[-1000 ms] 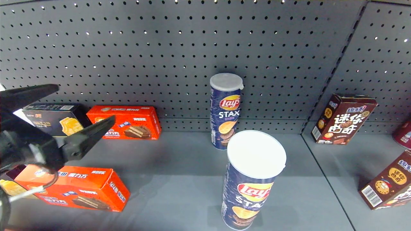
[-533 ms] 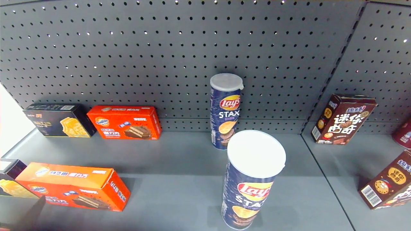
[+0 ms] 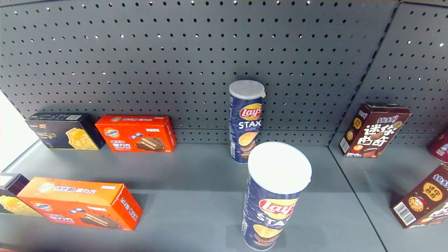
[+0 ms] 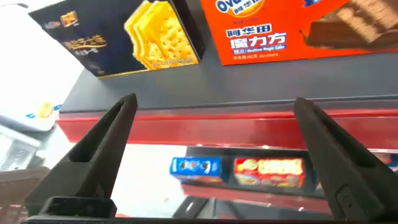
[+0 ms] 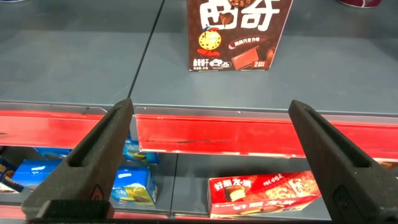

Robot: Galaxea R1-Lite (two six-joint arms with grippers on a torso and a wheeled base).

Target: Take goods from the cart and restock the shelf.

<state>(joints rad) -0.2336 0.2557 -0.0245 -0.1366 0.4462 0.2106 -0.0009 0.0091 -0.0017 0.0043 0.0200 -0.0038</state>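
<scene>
Logged left end effector [image 4: 214, 102] and right end effector [image 5: 210, 104] splayed empty before grey metal shelf [image 3: 196, 182]; could topple nearer tall navy cardboard chip canister [image 3: 269, 210], upright by the front edge, if reaching in carelessly.

Brand logos on back chip can [image 3: 245, 122], front chip can [image 3: 271, 210]; Chinese characters on orange box [image 3: 136, 134], brown box [image 3: 374, 131]; barcode on front brown box [image 3: 421, 201].

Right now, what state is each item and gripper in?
Rear can, upright, lid on.
Front can, upright, lid on.
Rear orange box, long side down, closed.
Front orange box, long side down, closed.
Rear black box, long side down, closed.
Rear brown box, upright, closed.
Front brown box, upright.
Left gripper, open, empty.
Right gripper, open, empty.
</scene>
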